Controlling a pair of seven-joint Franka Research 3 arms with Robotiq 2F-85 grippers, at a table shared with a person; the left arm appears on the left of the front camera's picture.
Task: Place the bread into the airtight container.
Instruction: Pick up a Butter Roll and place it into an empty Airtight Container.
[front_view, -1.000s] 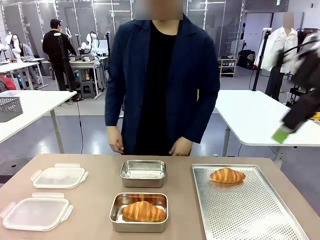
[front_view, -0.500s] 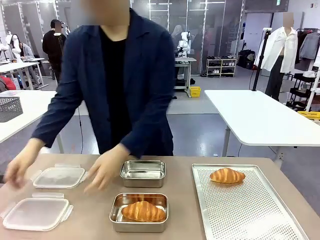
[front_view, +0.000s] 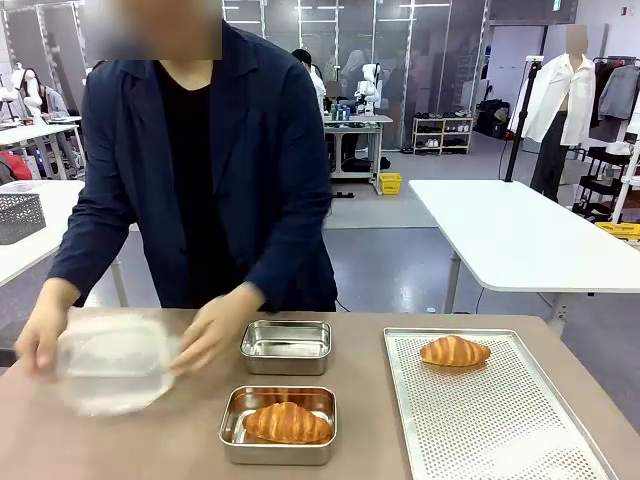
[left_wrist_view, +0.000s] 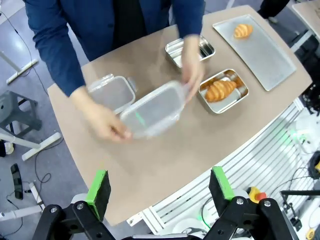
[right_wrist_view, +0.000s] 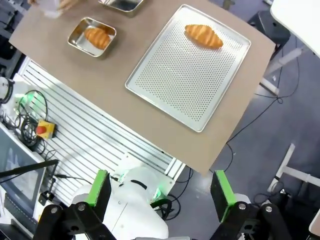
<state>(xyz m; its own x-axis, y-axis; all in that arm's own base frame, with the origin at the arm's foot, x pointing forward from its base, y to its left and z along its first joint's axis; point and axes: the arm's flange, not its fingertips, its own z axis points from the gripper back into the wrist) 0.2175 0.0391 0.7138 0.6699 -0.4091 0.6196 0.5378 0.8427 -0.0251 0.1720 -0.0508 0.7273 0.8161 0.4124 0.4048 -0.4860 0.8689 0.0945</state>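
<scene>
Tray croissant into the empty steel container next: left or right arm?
Probably right. The croissant lies on the tray on the robot's right side, and the right gripper hangs above that side, fingers open. The person's hands and the lid crowd the left.

Person (front_view: 200, 200) has lifted 1 lid (front_view: 112, 360) off table (front_view: 180, 445).

Everything is lit brightly and evenly from overhead, so only faint, soft shadows are thrown on the table (front_view: 180, 440). A bit of glare is picked up on the steel containers (front_view: 286, 347) and the perforated tray (front_view: 500, 420). The clear lid (front_view: 112, 362) and the person's hands (front_view: 205, 335) are smeared by motion blur. Straight edges are bent by wide-angle distortion in both wrist views.
</scene>
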